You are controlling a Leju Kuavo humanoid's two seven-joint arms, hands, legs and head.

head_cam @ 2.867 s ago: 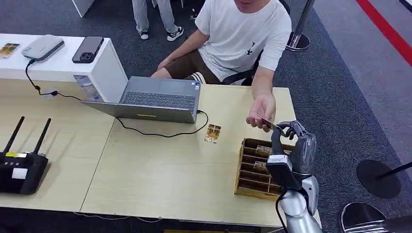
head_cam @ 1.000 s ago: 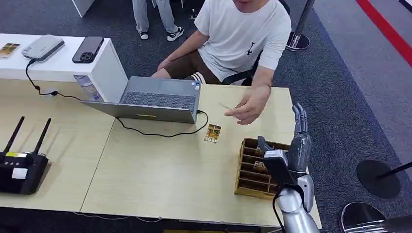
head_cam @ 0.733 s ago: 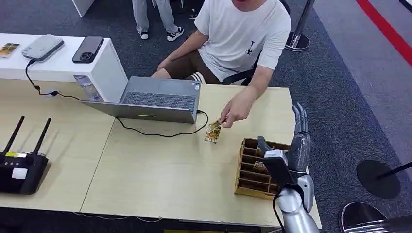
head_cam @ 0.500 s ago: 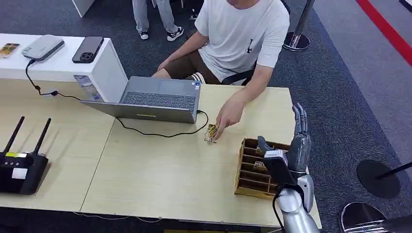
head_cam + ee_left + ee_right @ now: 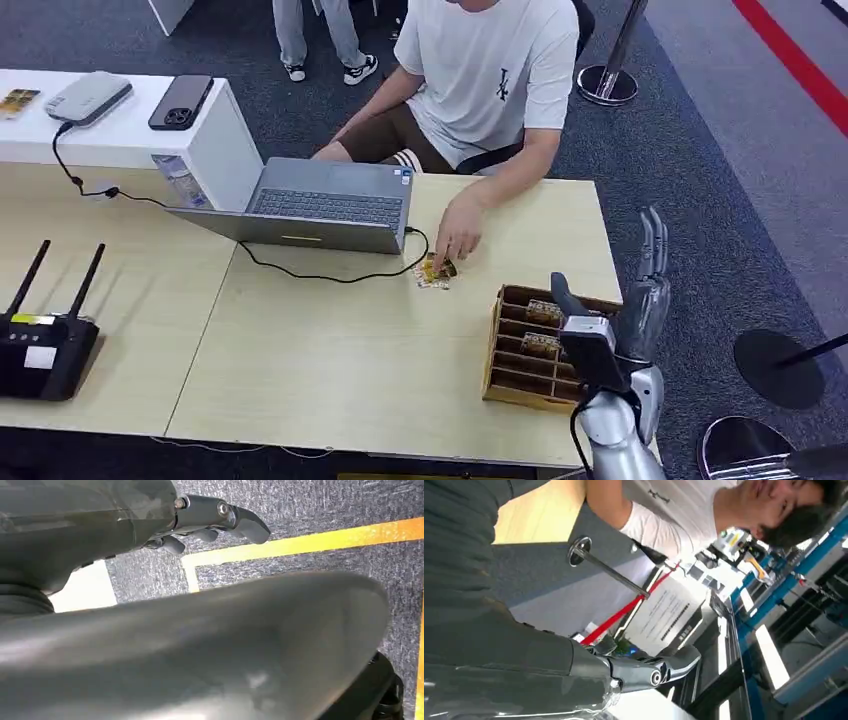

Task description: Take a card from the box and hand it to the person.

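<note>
Beside the box (image 5: 530,345), the right hand (image 5: 630,305) is raised, fingers spread, holding nothing. A person's hand (image 5: 458,238) presses the card (image 5: 436,272) on the tabletop (image 5: 330,350) near the laptop (image 5: 325,205). No writing is legible. The left hand (image 5: 210,522) hangs over carpet, holding nothing.

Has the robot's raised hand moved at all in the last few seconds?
Yes. The right hand has opened and drifted right, away from the person's hand. Its fingers now stand past the right end of the wooden box, off the table's edge.

Bright even indoor light, soft faint shadows, head view sharp, wrist views blurred up close
</note>
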